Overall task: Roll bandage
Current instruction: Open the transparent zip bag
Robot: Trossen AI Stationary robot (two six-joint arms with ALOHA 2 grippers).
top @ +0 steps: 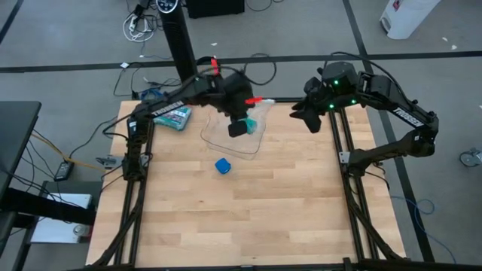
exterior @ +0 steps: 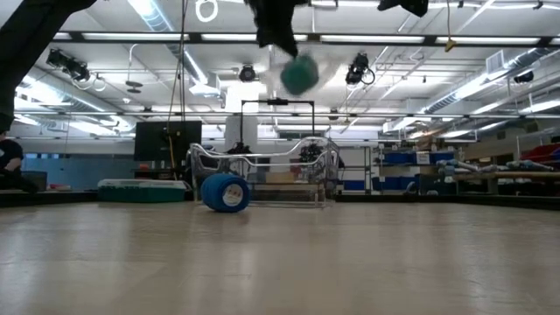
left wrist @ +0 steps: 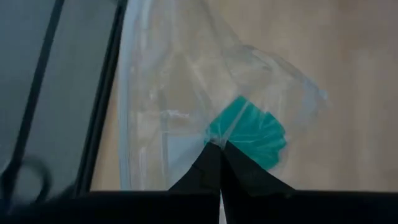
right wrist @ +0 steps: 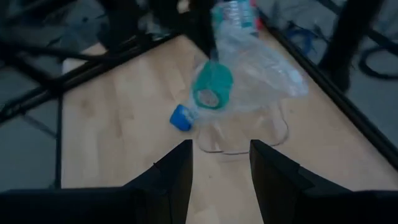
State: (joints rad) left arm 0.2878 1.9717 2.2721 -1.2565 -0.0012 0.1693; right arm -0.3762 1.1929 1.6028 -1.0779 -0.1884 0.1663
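The small bright blue bandage roll (top: 222,165) sits on the wooden table (top: 286,203), already wound. The left gripper (left wrist: 219,147), pinched shut, lifts a clear plastic bag (top: 230,135) apparently holding a teal roll (right wrist: 211,87) — keep it clear of the bandage. The right gripper (right wrist: 219,155) hovers open, empty.

I work in a robotics lab set in a large, open industrial hall. My wooden table (top: 248,196) stands on a grey concrete floor (top: 68,38), with loose cables (top: 139,26) trailing at 11 o'clock and a dark desk (top: 19,143) at 9 o'clock. Looking level across the tabletop, I see exposed ceiling ducts (exterior: 516,61), long strip lights (exterior: 157,13), a large dark monitor (exterior: 162,140) on a stand at 10 o'clock and shelving with blue bins (exterior: 402,157) at 2 o'clock.
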